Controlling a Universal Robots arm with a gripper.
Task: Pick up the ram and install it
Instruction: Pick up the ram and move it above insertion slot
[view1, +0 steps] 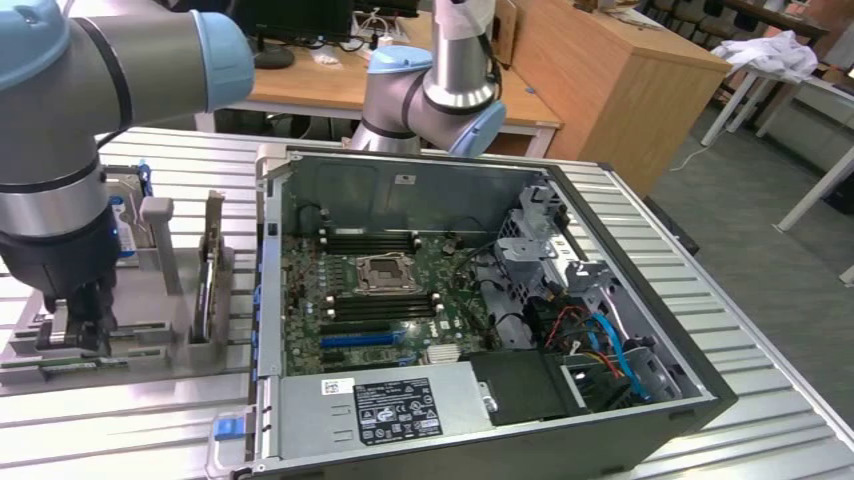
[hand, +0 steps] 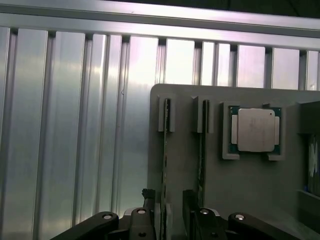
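Exterior view: the arm (view1: 54, 150) fills the upper left of the frame and reaches down to the lower left. There its gripper (view1: 74, 345) sits low over a grey holder (view1: 147, 330) on the ribbed metal table (view1: 134, 420). An open computer case (view1: 667, 415) lies flat across the centre and right of the frame. Its green motherboard (view1: 454, 275) faces up, and black memory slots (view1: 367, 240) run above and below the processor socket. A wooden desk (view1: 627, 90) stands at the upper right.

In the wrist view the gripper (hand: 169, 215) is spread apart, pinching nothing. The ram (hand: 165, 165) stands on its long edge in a slot of the holder (hand: 260, 200), seen edge-on as a thin dark line. It runs from the slot's end blocks into the gap between the fingers (hand: 189, 210), so one finger is on each side of it. Whether either finger touches the ram, I cannot tell.

A second stick (hand: 202, 155) stands in the neighbouring slot, parallel to the ram and just beside it, on the far side of one finger. Beyond that stick, a square silver processor chip (hand: 256, 129) lies flat in its own recess of the same holder. The ribbed table (hand: 65, 125) shows beside and beyond the holder.
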